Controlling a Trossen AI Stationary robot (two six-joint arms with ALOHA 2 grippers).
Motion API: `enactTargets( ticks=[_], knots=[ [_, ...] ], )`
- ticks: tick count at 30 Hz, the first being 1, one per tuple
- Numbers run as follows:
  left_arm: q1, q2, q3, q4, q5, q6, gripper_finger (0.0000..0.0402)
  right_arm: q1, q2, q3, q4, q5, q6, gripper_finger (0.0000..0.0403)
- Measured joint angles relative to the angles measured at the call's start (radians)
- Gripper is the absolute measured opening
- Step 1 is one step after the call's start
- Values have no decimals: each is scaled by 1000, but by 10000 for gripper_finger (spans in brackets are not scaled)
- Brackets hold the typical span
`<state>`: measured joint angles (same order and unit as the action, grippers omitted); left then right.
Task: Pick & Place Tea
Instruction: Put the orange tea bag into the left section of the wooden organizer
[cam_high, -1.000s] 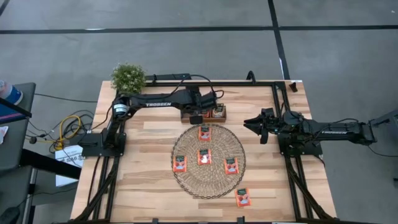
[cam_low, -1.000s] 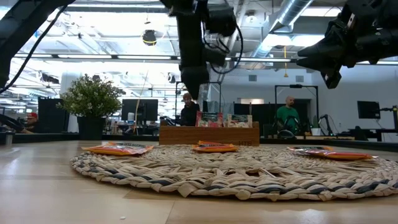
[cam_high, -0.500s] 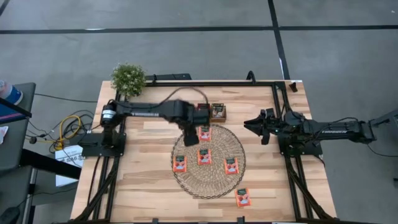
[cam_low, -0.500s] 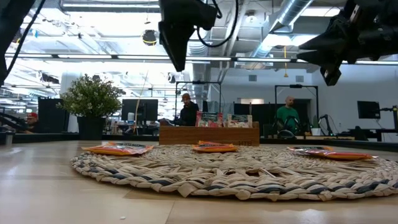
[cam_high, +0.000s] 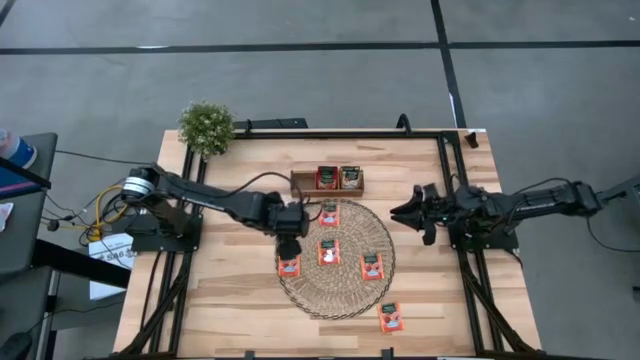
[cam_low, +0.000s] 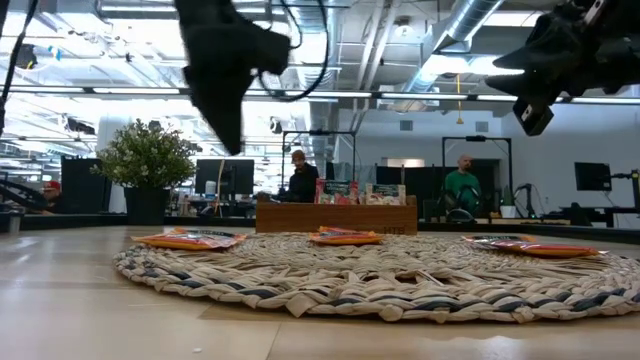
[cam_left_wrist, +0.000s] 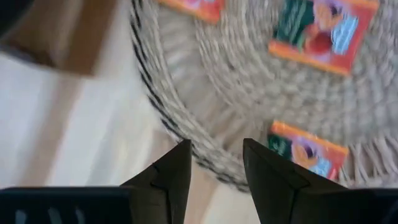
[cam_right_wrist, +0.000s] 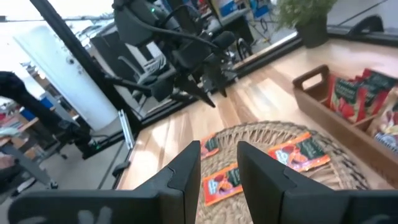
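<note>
Left gripper (cam_high: 289, 237), jaws narrowly apart and empty, above woven mat (cam_high: 340, 295); right gripper (cam_high: 408, 212) likewise, parked aside.

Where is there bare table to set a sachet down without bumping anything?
Free: the wood left of the woven mat toward the left arm's base, and the near edge left of the stray sachet. Crowded: the mat's left side, where the left gripper hangs over a sachet, and the strip by the wooden tray.
</note>
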<state>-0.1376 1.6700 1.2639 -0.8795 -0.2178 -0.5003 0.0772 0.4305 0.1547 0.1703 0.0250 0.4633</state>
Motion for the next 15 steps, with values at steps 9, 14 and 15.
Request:
enactTargets(
  ticks=[9,14,15],
  knots=[
    [-72,34,-93,134,43,66,138,-17,47,0,3,2,0,98],
    [-73,88,-93,138,65,65,137,-29,49,0,3,2,0,98],
    [-73,99,-93,138,69,66,136,-29,49,0,3,3,0,98]
  ],
)
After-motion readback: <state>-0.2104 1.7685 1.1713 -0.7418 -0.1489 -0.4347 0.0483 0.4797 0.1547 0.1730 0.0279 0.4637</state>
